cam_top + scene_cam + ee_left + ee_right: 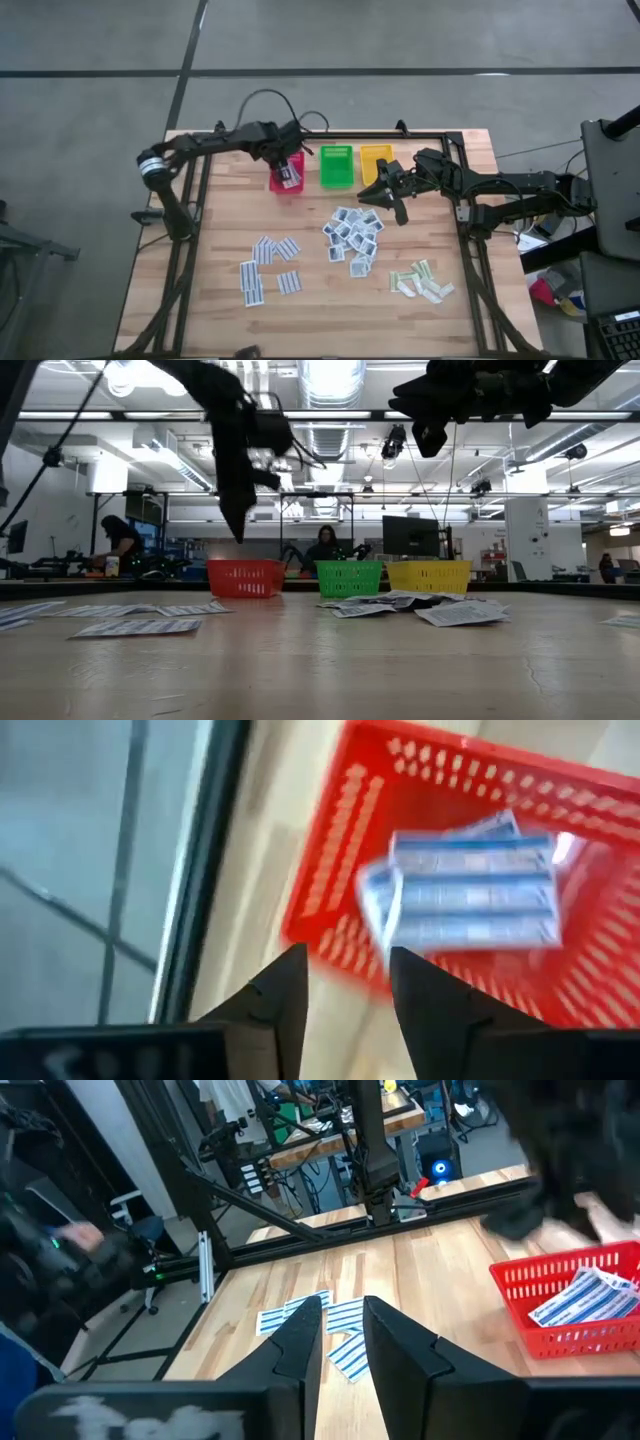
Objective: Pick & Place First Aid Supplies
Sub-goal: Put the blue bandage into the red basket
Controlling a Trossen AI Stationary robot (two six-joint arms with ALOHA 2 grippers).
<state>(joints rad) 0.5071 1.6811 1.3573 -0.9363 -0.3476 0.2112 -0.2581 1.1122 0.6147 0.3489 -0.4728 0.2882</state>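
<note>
My left gripper hangs open above the far left corner of the red basket, with nothing between its fingers. Oblong white packets with blue stripes lie flat inside that basket. More striped packets lie spread on the table at the near left, small square white-blue packets in the middle, and pale green-beige strips at the near right. My right gripper waits above the table near the yellow basket, nearly level, its fingers a little apart and empty.
A green basket stands between the red and yellow ones along the far edge. A black frame rail runs along the table's left side and another along its right. Bare wood lies at the near edge. People sit in the room behind.
</note>
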